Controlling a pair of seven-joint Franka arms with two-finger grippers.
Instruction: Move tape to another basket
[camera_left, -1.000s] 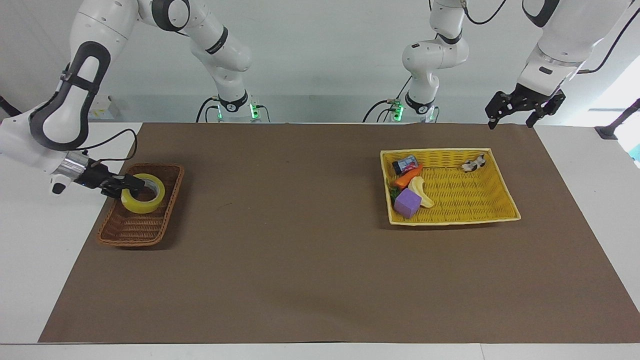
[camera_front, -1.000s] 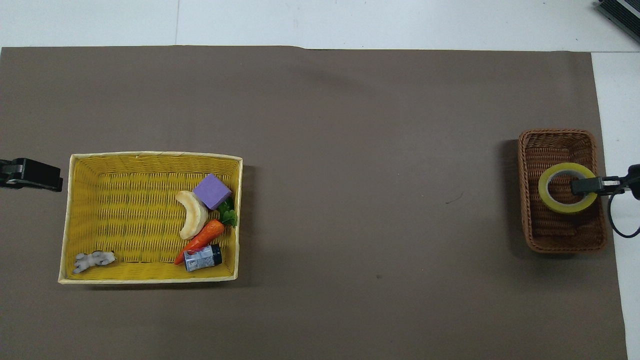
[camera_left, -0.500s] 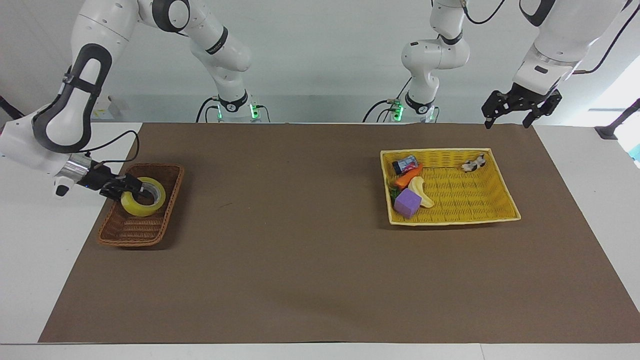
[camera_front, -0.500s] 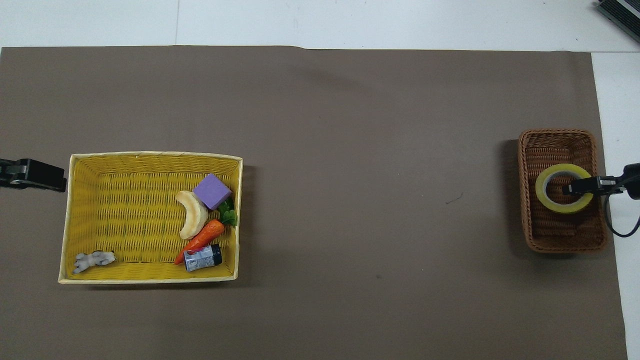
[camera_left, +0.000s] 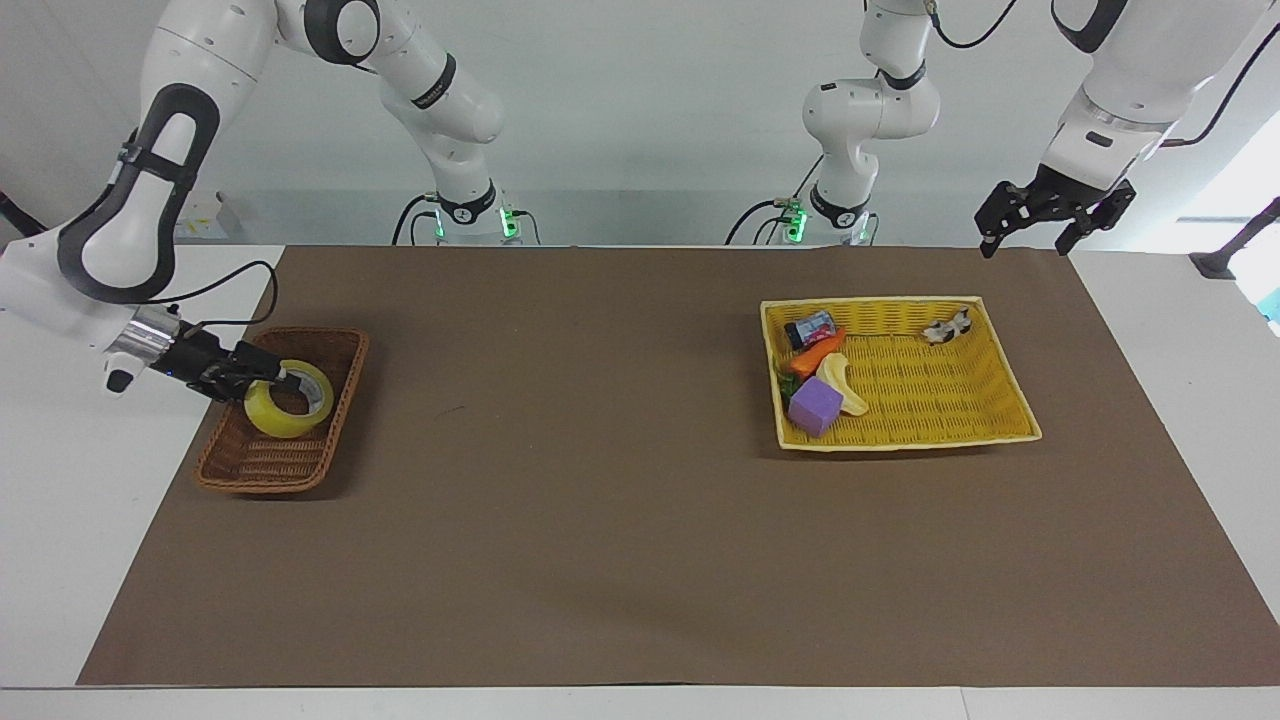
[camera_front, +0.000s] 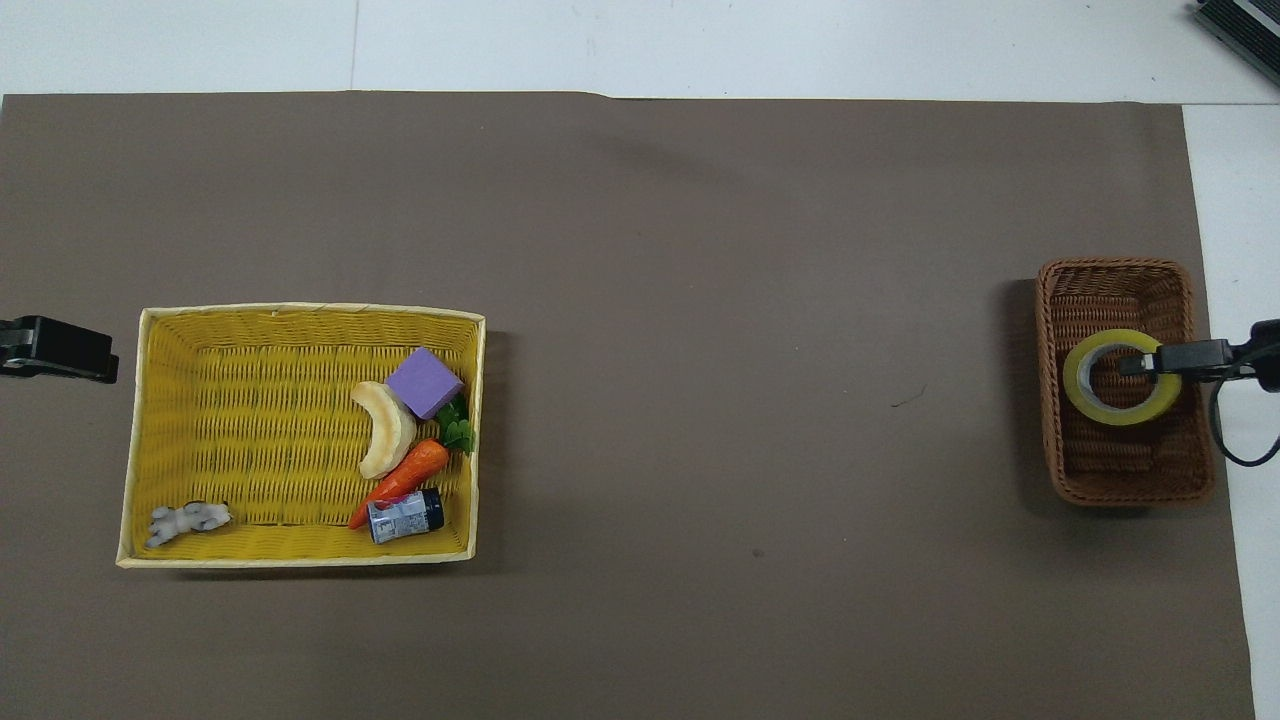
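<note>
At frame left, facing view: glossy yellow tape (camera_left: 287, 399) ring lies in the brown wicker basket (camera_left: 255, 468); right gripper (camera_left: 275, 379) at its rim, fingers parted, not clamping. Upper right: left gripper (camera_left: 1052, 216) open, raised. Overhead view shows only its tip (camera_front: 55, 348) beside the yellow woven basket (camera_front: 300, 312).

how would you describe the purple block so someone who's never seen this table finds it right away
Look to the left arm's end of the table, where the wide yellow basket sits. The purple block lies in it along the side that faces the table's middle, beside a pale curved banana piece and farther from the robots than the carrot. It is the only square-edged, violet thing there.
</note>
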